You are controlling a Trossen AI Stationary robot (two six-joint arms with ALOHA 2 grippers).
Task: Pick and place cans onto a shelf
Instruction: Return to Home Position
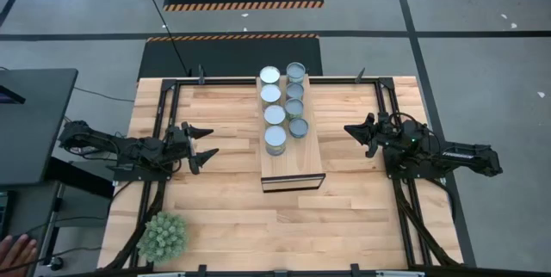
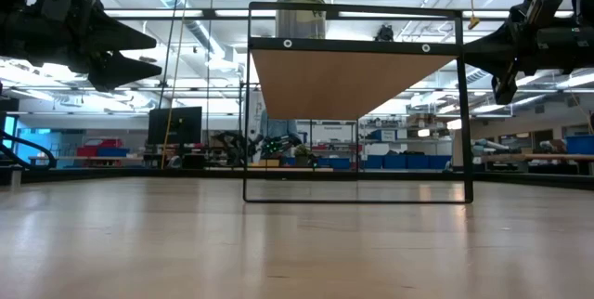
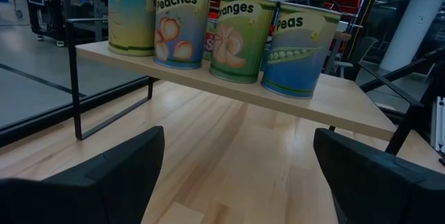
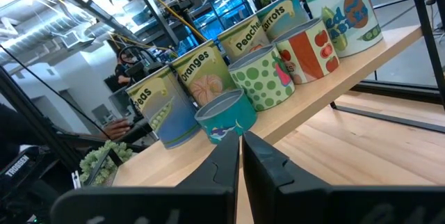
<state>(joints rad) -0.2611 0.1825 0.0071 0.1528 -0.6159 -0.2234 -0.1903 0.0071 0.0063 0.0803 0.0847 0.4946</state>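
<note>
8 cans (image 1: pixel 275 139) stood on the shelf (image 1: pixel 293 170) at the counter's (image 1: pixel 224 217) middle, in 2 rows of 4. The left pincer (image 1: pixel 210 140) hung left of the shelf, fingers apart. The right pincer (image 1: pixel 351 131) hung on the opposite side, fingers together. Neither touched a can.

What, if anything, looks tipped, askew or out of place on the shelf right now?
Nothing stands out. The eight silvery-topped metal cans stand upright in two slightly uneven rows on the long light-wood shelf, none tipped or fallen. The left gripper and right gripper hang clear at either side.
</note>
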